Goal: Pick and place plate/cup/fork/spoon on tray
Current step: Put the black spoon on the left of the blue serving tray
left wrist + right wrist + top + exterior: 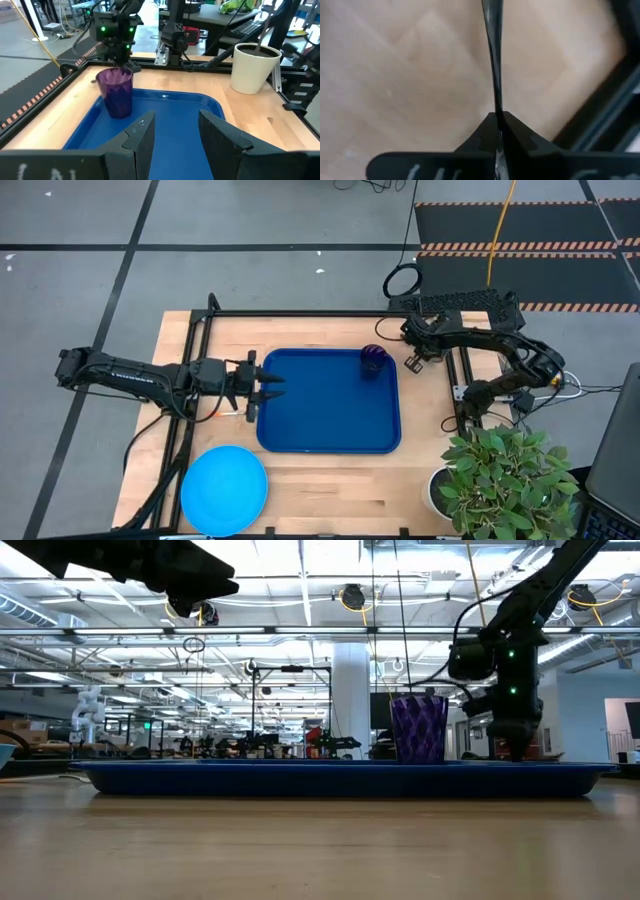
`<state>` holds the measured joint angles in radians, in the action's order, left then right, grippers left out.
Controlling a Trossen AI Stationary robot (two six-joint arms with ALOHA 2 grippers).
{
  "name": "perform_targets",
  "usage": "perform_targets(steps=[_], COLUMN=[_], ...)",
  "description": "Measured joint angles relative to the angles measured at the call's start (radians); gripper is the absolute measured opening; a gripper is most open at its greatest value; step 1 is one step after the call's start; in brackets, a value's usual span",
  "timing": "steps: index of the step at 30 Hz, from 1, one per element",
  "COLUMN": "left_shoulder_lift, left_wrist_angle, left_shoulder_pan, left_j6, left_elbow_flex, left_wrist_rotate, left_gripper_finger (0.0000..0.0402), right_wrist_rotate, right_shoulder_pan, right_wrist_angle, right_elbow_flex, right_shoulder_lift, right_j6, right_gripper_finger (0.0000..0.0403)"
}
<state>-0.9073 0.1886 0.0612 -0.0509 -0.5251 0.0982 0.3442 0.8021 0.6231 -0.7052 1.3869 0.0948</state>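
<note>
Pinched between my right gripper's (498,120) closed fingers: the spoon (492,50) (off-tray). Left gripper (268,392) gapes empty over the tray (330,435). Cup (373,361) placed; plate (224,490) pending, fork unseen: 1 of 4.

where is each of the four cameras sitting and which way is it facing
High view: above the table, looking straight down; both arms show, left gripper at the tray edge, right gripper beside it.
Low view: at tabletop height, looking level across into the room; arms enter from above.
Left wrist view: on the left arm, looking across the tray past its own open fingers.
Right wrist view: on the right arm, facing bare wood, fingers shut on the spoon.
High, low and left wrist views share the cup.
</note>
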Motion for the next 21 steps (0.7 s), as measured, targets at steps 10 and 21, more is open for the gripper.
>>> perform_targets(steps=[10,21], left_shoulder_lift=[0.000,-0.040], left_wrist_angle=[0.000,0.005], left_shoulder_pan=[0.000,0.040], left_j6=[0.003,0.213], left_elbow_flex=[0.000,0.000], left_wrist_rotate=[0.000,0.031], left_gripper_finger=[0.0154,0.0154], right_wrist_rotate=[0.008,-0.254], right_shoulder_pan=[-0.079,-0.357], right_wrist_angle=[0.023,-0.211], right_elbow_flex=[0.000,-0.001], right_shoulder_lift=[-0.355,-0.666], right_j6=[0.036,0.024], right_gripper_finger=[0.0001,0.0000])
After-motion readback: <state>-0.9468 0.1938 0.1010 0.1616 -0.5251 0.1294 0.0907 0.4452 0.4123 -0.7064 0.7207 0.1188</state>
